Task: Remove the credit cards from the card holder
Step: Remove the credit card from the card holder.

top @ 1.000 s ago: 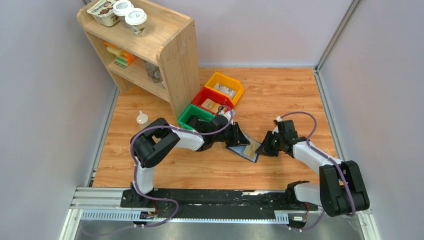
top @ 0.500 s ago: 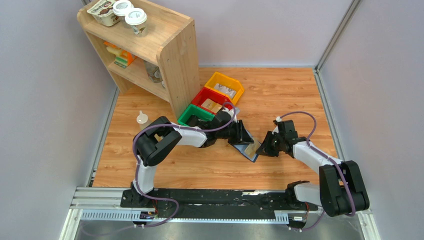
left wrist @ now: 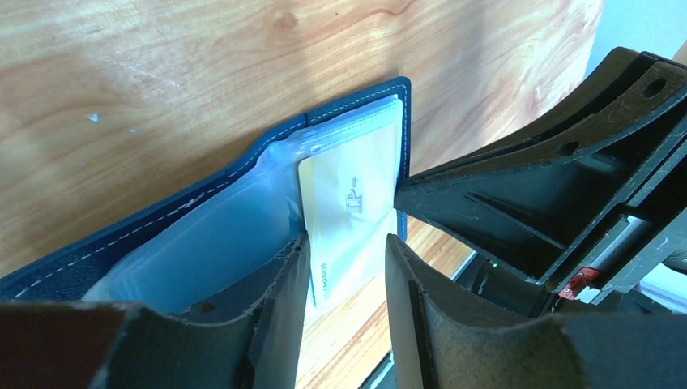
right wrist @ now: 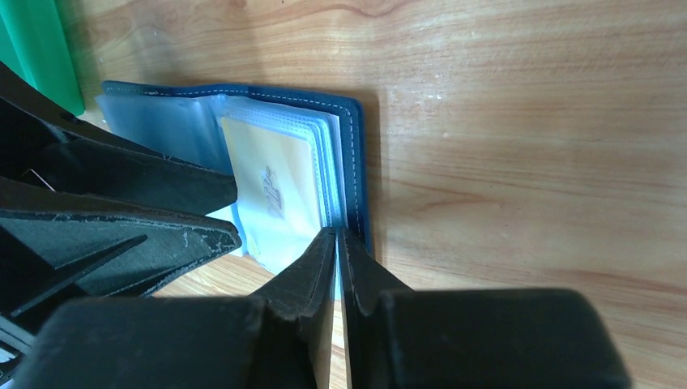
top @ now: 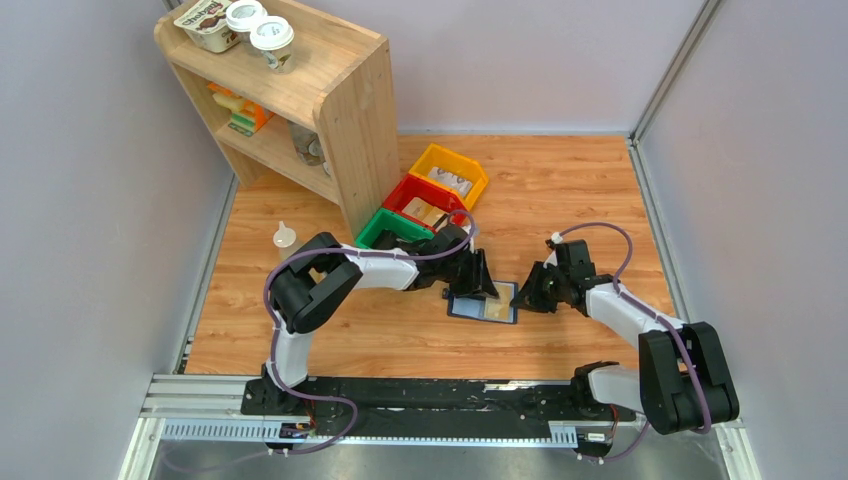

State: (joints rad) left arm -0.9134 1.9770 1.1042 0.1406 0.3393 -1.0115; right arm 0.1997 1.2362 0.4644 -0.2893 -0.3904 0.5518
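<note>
Top external: card holder (top: 482,307) no longer tilted; left jaws apart, right jaws tight on it.

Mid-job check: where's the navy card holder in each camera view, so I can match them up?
Top external: flat navy-blue rectangular card holder lies open just below picture centre.
Left wrist: centre-left, running from the lower left up to top centre.
Right wrist: upper left to centre.
Shared landmark: the pale tan card in its clear sleeve.

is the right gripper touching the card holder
Touching. The right wrist view shows the right gripper shut on the card holder, its fingertips pinching the navy edge with no gap.
</note>
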